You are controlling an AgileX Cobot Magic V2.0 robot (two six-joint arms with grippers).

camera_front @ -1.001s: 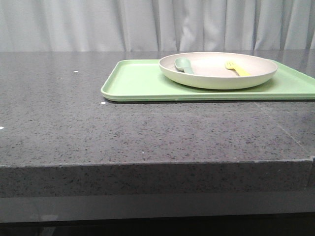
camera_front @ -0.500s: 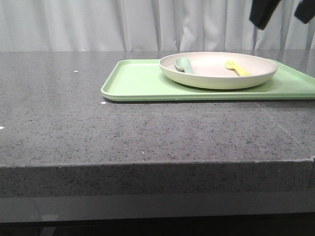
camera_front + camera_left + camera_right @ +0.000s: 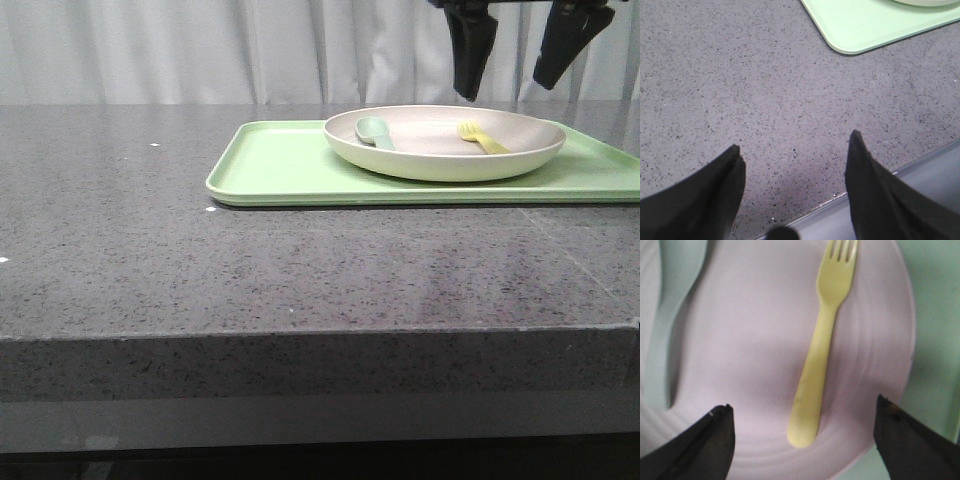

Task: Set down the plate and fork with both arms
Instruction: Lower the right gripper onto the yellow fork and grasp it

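Front view: the right gripper (image 3: 520, 70) had come down into frame above the plate (image 3: 444, 142). A second earlier no arm was visible, and half a second earlier only the tips showed at the top edge. Its fingers (image 3: 470, 55) stood wide apart, clear of the plate and holding nothing. The plate sat on the tray (image 3: 290, 165), toward the right of the bench (image 3: 250, 280). The fork (image 3: 482, 138) lay on the plate's right half and the spoon (image 3: 374, 131) on its left half. Neither piece had shifted across the three front pictures. The left gripper was not visible in this view.

Left wrist view: the left gripper (image 3: 795, 160) hovered over bare bench near its front edge, fingers apart and empty. A corner of the tray showed ahead of it, well apart from the fingers.

Right wrist view: the fork lay between the spread fingers, tines pointing away from the wrist and handle end nearest it. The spoon lay along the plate's left side, beside one finger. The picture was soft, but the fingers were roughly centred on the handle.

Assessment: the right arm's descent appeared to be the approach for picking up the fork. No grasp had been made, and the plate had not yet been taken by either arm.
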